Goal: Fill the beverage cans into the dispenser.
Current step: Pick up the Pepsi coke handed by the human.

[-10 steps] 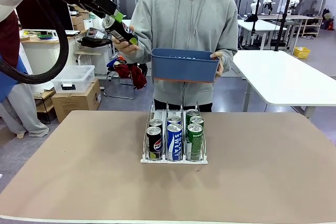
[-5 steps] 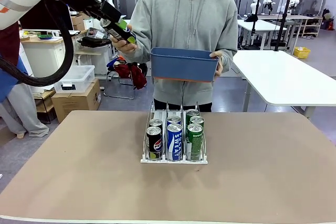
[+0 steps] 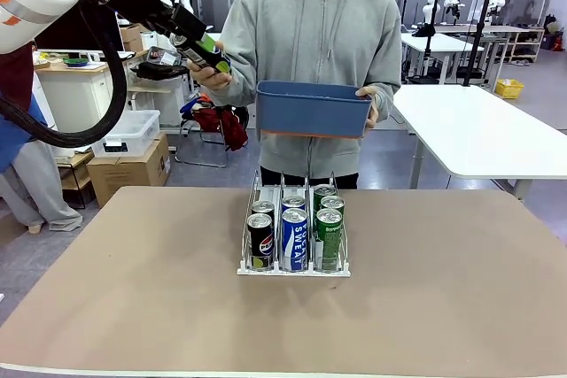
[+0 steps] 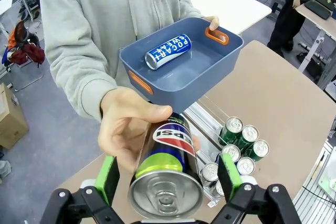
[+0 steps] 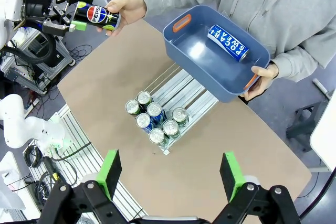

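Note:
A person's hand (image 3: pixel 210 76) holds out a black beverage can (image 3: pixel 197 49) at upper left, above and beyond the table. My left gripper (image 3: pixel 200 47) stands open around it, a green pad (image 4: pixel 107 176) on each side with gaps showing. In the left wrist view the can (image 4: pixel 167 174) points its silver top at me. The dispenser (image 3: pixel 292 271) sits mid-table holding black (image 3: pixel 260 238), blue-white (image 3: pixel 293 238) and green cans (image 3: pixel 329 235). My right gripper (image 5: pixel 171 175) hangs open high over the table, holding nothing.
The person's other hand holds a blue bin (image 3: pixel 312 110) over the dispenser's far end, with one blue-white can (image 4: pixel 167 51) lying in it. Brown tabletop (image 3: pixel 133 289) spreads bare on both sides of the dispenser. White tables and boxes stand beyond.
My left gripper has come down and in, so that its fingers now straddle the black can in the person's hand. The bin stayed at about the same height. The right arm's view gives no earlier frame.

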Available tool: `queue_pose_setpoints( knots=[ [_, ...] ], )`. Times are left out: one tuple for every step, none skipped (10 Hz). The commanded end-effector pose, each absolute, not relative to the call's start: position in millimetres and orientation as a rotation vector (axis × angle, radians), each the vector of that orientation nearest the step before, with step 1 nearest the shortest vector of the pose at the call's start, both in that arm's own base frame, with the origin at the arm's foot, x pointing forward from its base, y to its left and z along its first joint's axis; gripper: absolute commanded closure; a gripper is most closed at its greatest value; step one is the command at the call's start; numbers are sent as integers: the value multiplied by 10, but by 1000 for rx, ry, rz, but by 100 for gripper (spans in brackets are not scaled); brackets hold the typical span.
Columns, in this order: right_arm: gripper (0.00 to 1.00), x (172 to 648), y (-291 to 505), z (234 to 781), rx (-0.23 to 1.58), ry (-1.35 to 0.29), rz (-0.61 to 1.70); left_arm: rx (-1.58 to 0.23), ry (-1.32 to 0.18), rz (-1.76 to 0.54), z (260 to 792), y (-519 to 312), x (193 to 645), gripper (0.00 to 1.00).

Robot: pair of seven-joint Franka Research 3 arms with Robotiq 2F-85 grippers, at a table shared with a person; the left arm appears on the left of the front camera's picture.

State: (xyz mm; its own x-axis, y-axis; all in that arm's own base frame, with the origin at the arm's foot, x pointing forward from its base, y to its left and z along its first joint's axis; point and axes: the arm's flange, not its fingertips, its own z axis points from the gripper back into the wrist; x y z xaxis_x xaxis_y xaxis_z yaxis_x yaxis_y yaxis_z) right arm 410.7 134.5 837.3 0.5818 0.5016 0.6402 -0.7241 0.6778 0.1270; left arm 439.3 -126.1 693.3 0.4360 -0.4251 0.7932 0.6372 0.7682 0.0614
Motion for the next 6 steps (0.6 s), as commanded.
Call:
queue_pose_setpoints(
  knots=[
    [0,4090,1320,8360,404,-601,736,-262,-902,-674,6941,-1259,4384,0],
    [0,4090,1320,8360,404,-601,736,-262,-902,-674,6941,-1259,4384,0],
    [0,4090,1320,8360,404,-601,736,-264,-902,-671,6935,-1263,4391,31],
    [0,4090,1320,8360,404,-601,736,-264,-899,-672,6922,-1261,4388,59],
    [0,4090,1320,8360,404,-601,736,-258,-898,-666,6920,-1255,4389,90],
    [0,4090,1320,8360,404,-601,736,-254,-896,-662,6921,-1250,4394,100]
  ],
)
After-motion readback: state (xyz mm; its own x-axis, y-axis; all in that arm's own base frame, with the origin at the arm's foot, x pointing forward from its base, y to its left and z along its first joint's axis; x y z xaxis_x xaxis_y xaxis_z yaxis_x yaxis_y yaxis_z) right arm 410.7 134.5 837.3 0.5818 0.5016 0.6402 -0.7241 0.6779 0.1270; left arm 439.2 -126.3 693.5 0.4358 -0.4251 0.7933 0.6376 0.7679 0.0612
